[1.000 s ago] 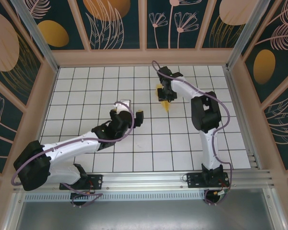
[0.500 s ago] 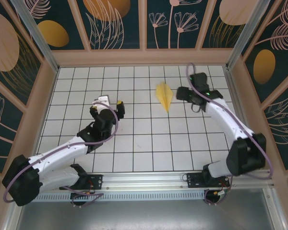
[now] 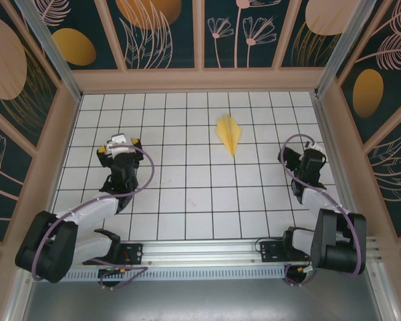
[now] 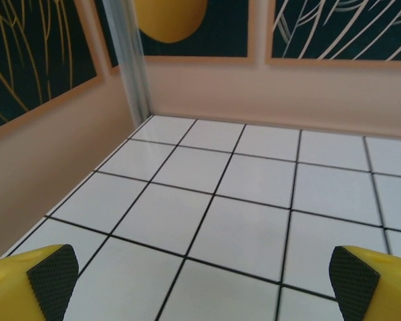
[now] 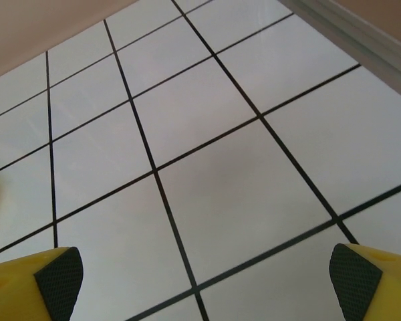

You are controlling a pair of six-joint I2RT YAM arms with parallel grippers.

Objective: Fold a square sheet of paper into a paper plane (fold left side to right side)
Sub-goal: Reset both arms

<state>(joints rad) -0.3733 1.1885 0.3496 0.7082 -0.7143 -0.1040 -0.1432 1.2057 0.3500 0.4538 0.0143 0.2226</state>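
A white tabletop [image 3: 187, 200] with a black grid fills the middle of the top view. Walls [image 3: 160, 33] rise around it on the left, top and right: dark teal panels in pale beige frames, printed with orange ovals [image 3: 73, 45] and thin line-drawn leaves. A plain beige band [image 3: 200, 80] runs along their base. Metal posts [image 3: 50, 43] stand at the upper corners. A metal rail [image 3: 207, 249] crosses the bottom edge. The light is even.
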